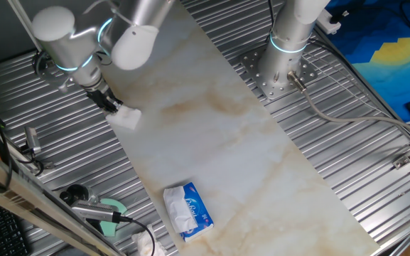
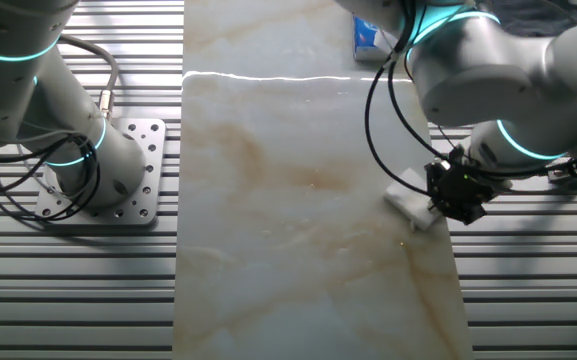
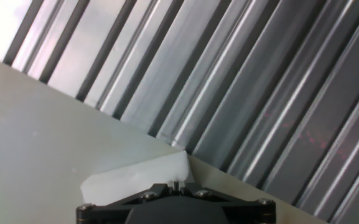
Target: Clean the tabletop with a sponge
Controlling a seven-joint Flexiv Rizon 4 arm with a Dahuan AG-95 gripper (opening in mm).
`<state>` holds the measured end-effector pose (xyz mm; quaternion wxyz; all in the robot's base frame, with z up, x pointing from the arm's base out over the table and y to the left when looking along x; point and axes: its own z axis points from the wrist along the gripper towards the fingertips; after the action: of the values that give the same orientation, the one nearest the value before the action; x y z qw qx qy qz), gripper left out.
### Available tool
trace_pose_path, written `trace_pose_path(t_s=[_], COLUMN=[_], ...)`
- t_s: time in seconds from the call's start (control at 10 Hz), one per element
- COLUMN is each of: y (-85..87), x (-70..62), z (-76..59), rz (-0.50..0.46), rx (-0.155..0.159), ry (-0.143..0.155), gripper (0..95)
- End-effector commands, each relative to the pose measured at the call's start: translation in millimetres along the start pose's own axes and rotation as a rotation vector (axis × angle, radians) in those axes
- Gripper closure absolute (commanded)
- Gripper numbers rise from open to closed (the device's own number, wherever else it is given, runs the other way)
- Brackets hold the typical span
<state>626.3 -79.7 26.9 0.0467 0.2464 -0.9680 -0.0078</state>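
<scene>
The tabletop (image 1: 247,135) is a long white marble-look slab with tan veins; it also shows in the other fixed view (image 2: 298,200). The sponge (image 1: 126,117), a small white block, sits on the slab's edge next to the ribbed metal. It shows in the other fixed view (image 2: 410,204) and in the hand view (image 3: 142,177). My gripper (image 1: 116,108) is shut on the sponge and presses it on the slab; it also shows in the other fixed view (image 2: 446,200). In the hand view the jaws are closed on the sponge.
A blue-and-white tissue pack (image 1: 188,208) lies on the slab's near end. A crumpled tissue (image 1: 146,244), a green tape roll (image 1: 112,217) and tools lie on the ribbed metal. A second arm's base (image 1: 283,64) stands beside the slab.
</scene>
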Motion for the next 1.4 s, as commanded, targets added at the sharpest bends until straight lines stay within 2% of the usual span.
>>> trace_pose_path(t_s=[0.1, 0.9, 1.4], y=[6.4, 46.9, 64.9], x=[-4.5, -23.0, -24.9], z=[0.6, 0.0, 0.9], rz=[0.017, 0.116, 0.157], rx=[-0.001, -0.005, -0.004], ry=[0.002, 0.021, 0.022], gripper=[95.0, 95.0, 95.0])
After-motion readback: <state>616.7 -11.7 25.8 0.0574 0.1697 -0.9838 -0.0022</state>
